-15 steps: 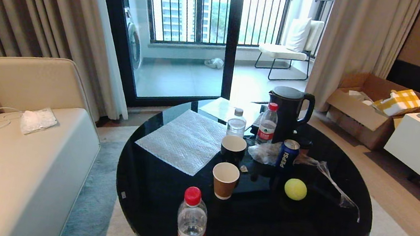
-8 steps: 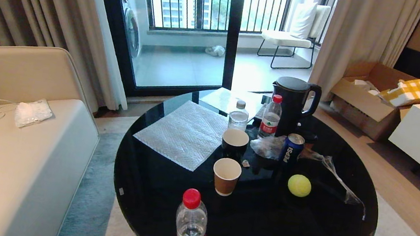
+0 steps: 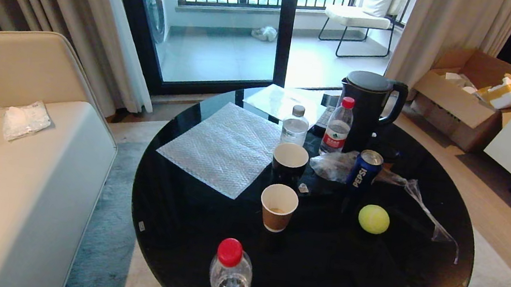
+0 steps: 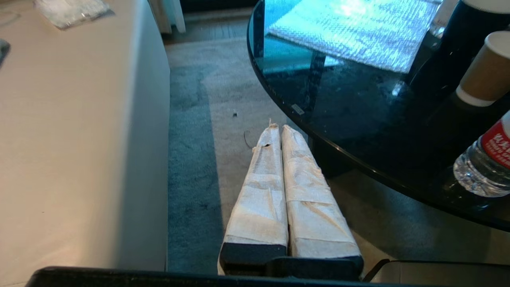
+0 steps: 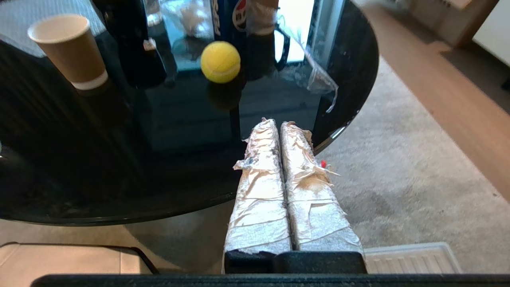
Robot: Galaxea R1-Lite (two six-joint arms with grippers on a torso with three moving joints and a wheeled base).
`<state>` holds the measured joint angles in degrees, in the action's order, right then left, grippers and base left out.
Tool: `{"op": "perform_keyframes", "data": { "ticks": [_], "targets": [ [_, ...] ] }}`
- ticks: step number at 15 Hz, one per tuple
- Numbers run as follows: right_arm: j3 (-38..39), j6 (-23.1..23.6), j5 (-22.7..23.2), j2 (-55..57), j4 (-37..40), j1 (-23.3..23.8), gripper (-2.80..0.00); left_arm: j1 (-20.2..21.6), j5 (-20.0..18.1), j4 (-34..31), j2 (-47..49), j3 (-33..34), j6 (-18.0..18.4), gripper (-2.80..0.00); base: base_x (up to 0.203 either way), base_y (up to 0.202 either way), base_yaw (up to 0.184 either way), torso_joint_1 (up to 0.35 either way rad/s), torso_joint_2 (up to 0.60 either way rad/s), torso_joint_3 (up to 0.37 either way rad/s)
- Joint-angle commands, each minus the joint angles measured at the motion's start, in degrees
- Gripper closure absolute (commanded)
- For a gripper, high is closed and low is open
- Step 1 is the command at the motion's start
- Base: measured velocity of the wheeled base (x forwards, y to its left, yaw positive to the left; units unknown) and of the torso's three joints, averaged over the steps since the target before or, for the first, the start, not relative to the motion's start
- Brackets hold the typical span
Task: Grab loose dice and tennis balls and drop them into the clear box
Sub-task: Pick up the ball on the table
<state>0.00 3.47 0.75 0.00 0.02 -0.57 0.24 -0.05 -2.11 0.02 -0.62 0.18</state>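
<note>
While both arms are hanging parked at the near edge of the table, neither is reaching for anything yet. Seen from its own wrist, the right gripper is showing its two tape-wrapped fingers pressed flat together, nothing between them, their tips lying just over the near rim of the round black glass table. Outward from those tips, straight ahead and slightly toward the robot's left, the tennis ball is sitting alone on the glass, apart from everything around it. Just behind it the blue Pepsi can is standing, a strip of clear plastic wrap is trailing off to the ball's right, and a brown paper cup is standing well to its left.

The left gripper is likewise closed tight and empty, hovering over the carpet between the sofa and the table's left rim, with no ball ahead of it. In the head view the tennis ball is lying on the table's right half, so I judge the right arm to be the nearer one and the natural choice. Being round, the ball is offering no long axis to line up with; the fingers will need to spread first, and the can behind leaves little room for overshoot.

No dice are showing in any view. A ribbed translucent piece is peeking out on the floor beside the right gripper's base; whether it is the clear box or only a lid, I cannot tell.
</note>
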Motion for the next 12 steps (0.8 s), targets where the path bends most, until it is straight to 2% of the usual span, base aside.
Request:
{"op": "perform_keyframes", "data": {
  "ticks": [1,5,8,10,12],
  "targets": [
    [0.1,0.1,0.0,0.0,0.0,0.0,0.0,0.0,0.0,0.0,0.0,0.0,0.0,0.0,0.0,0.0,0.0,0.003,0.01,-0.198],
    [0.1,0.0,0.0,0.0,0.0,0.0,0.0,0.0,0.0,-0.1,0.0,0.0,0.3,0.0,0.0,0.0,0.0,0.004,0.0,-0.178],
    [0.0,1.7,-0.2,0.0,-0.1,0.0,0.0,0.0,0.0,-0.1,0.0,0.0,0.3,0.0,0.0,0.0,0.0,0.004,0.01,-0.04],
    [-3.6,2.3,0.1,0.6,1.0,0.0,0.0,0.0,0.0,-0.1,0.0,0.0,0.3,0.0,0.0,0.0,0.0,0.0,0.0,0.0],
    [-9.4,1.0,1.4,7.3,4.8,-0.1,0.0,0.0,0.0,-0.1,0.0,0.0,0.3,0.0,0.0,0.0,0.0,0.0,0.0,0.0]
  ]
}}
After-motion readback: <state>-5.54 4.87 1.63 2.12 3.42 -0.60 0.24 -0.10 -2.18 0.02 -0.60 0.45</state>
